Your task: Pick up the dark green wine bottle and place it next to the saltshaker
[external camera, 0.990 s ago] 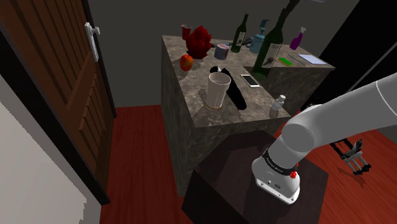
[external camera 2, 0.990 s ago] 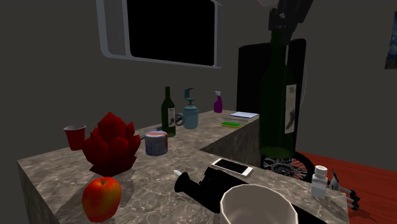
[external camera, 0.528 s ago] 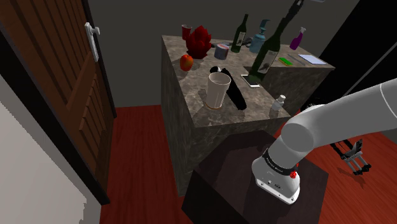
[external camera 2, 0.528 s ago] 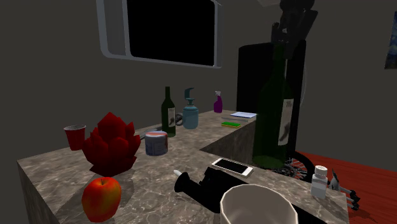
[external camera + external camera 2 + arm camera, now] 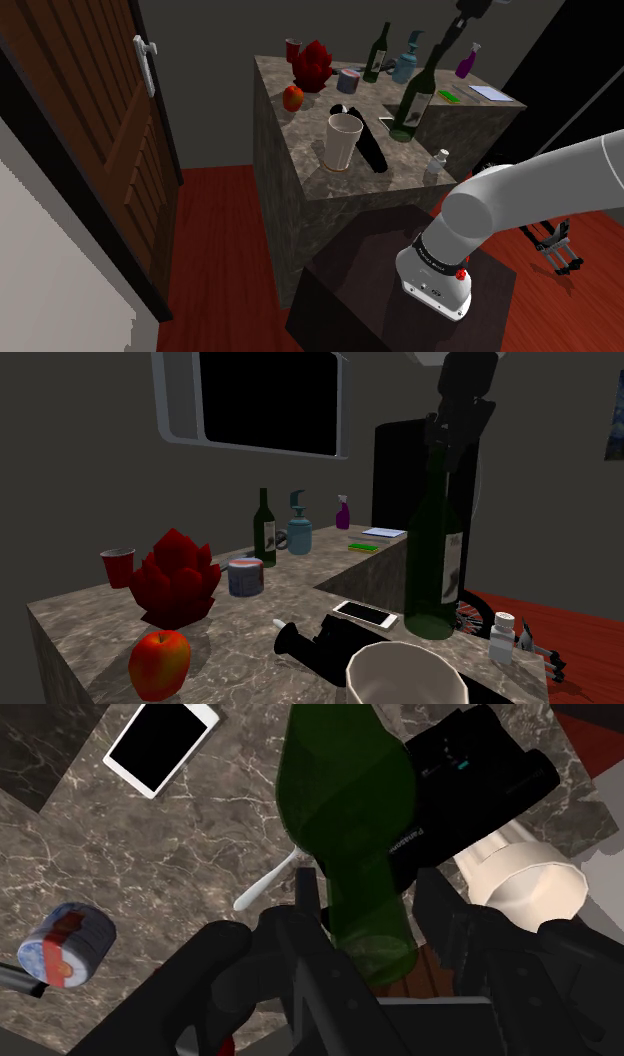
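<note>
Shoulder view: the black gripper (image 5: 447,40) clasps the neck of the dark green wine bottle (image 5: 411,102), which stands near-upright, near the saltshaker (image 5: 438,162), on its side away from the stand; second exterior view: the pale-labelled bottle (image 5: 434,557) is left of the saltshaker (image 5: 502,637); wrist view: translucent green glass runs straight away from the fingers (image 5: 440,914).

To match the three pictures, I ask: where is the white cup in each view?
Shoulder view: the white cup stands just left of the black device.
Second exterior view: cut by the bottom edge, right of middle.
Wrist view: beside the black device, away from the dark green wine bottle.
Shared landmark: that bottle.
</note>
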Robot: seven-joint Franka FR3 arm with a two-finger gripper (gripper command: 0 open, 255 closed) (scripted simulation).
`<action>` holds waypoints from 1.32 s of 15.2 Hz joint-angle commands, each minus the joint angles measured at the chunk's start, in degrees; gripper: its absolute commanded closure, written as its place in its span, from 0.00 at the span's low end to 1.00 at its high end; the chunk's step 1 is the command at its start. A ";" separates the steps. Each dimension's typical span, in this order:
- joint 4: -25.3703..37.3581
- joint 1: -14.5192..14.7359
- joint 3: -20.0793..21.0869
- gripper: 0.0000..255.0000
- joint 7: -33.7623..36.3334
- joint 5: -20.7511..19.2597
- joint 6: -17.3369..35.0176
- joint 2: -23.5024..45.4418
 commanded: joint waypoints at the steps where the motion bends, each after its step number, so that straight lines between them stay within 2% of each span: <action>1: -1.86 -0.15 -0.10 1.00 0.01 -0.19 1.50 -0.43; 14: -13.09 -1.03 -1.21 1.00 -0.10 -1.42 11.18 -2.05; 20: -13.09 -1.03 -1.21 1.00 -0.10 -1.42 11.18 -2.05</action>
